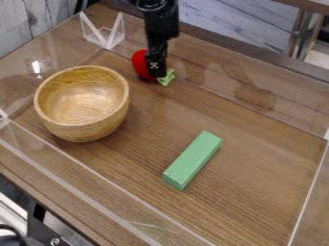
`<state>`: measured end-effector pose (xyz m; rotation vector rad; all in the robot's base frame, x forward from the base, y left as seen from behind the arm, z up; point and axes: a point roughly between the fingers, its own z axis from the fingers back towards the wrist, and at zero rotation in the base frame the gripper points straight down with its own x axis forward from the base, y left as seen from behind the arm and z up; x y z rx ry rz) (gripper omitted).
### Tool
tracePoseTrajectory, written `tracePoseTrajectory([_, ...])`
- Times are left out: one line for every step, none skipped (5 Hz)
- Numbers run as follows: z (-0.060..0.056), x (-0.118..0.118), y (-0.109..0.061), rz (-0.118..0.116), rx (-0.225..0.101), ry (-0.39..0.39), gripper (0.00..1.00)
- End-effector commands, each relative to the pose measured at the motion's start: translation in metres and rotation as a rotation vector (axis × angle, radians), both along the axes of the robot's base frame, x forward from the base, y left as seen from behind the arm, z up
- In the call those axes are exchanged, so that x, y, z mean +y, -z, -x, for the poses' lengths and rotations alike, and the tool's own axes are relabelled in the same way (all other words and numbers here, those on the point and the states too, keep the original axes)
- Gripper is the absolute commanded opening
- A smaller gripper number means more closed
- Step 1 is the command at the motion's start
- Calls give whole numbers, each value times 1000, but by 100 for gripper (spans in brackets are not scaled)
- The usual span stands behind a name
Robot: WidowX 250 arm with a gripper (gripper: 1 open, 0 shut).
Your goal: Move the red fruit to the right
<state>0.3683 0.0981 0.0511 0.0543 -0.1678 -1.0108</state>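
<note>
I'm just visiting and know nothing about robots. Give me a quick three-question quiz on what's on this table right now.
1. True or false: the red fruit lies inside the wooden bowl.
2. Which thing is nearest the camera: A) wooden bowl, B) green block, C) red fruit?
3. Fill in: the gripper points straight ____ at the fruit.

Key: 1. False; it sits on the table beyond the bowl, at the gripper. 2. B. 3. down.
</note>
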Motion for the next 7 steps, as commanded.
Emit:
tracePoseTrajectory([-5, 10, -17, -8, -59, -21, 100])
tracePoseTrajectory([-4, 10, -4, -4, -62, -17, 100])
tracePoseTrajectory([-3, 19, 3, -4, -59, -18, 0])
tracePoseTrajectory([-2, 28, 11, -3, -57, -19, 0])
tracePoseTrajectory([0, 26, -13, -13, -96, -51, 0])
tracePoseTrajectory([3, 22, -38, -24, -138, -83, 0])
tracePoseTrajectory([10, 22, -57, -29, -183, -39, 0])
